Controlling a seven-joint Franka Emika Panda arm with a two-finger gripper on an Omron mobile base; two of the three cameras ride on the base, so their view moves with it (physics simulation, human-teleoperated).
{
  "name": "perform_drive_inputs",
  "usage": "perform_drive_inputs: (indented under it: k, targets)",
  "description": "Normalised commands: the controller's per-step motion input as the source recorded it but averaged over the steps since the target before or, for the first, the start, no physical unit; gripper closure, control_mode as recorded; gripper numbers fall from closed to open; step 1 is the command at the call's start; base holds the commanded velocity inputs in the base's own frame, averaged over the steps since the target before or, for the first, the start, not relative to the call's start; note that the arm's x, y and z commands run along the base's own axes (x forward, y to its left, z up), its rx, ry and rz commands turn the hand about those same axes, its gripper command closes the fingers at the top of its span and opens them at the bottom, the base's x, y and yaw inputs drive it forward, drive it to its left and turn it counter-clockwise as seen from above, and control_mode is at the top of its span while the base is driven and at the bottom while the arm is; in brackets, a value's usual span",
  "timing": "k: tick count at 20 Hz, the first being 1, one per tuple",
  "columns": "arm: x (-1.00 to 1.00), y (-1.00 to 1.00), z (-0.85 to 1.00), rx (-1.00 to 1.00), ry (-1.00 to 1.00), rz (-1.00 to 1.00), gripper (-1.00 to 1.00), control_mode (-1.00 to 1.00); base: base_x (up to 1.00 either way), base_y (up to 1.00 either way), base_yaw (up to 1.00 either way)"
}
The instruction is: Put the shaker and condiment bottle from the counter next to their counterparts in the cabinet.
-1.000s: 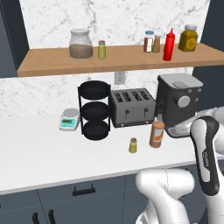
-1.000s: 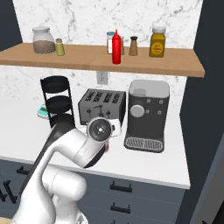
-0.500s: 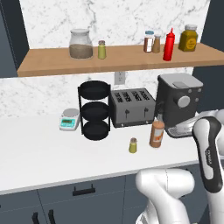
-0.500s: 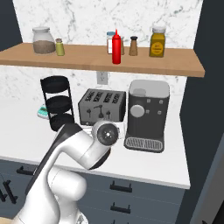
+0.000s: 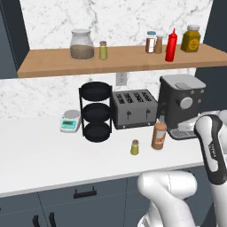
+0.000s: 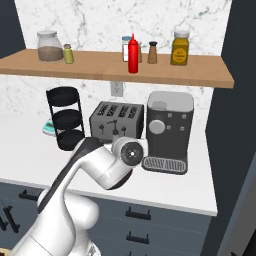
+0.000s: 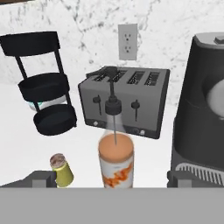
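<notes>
The condiment bottle, brown-orange with a pale neck and thin black tip, stands on the white counter in front of the toaster. The tiny yellow-green shaker stands just to its left. In the hand view the bottle is straight ahead and the shaker is at lower left. My gripper is open, its fingertips wide apart with nothing between them. On the cabinet shelf stand the counterparts, a matching shaker and a red squeeze bottle.
A toaster, a dark coffee machine, a black three-tier rack and a small scale line the back of the counter. A glass jar, brown spice jars and a mustard-yellow jar share the shelf.
My arm's wrist has swung to the right in the right base view. The bottle, the shaker and the shelf items have stayed put.
</notes>
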Motion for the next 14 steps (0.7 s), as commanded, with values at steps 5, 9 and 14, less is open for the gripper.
perform_drive_inputs:
  k: [5,9,14]
  targets:
    - [0.33,0.0,-0.25,-0.01,0.0,0.0,-1.0,-1.0,0.0,0.0,0.0]
    - [0.26,0.02,-0.31,-0.05,0.0,0.0,-1.0,-1.0,0.0,0.0,0.0]
    - [0.07,0.23,-0.17,-0.08,0.0,0.0,-1.0,-1.0,0.0,0.0,0.0]
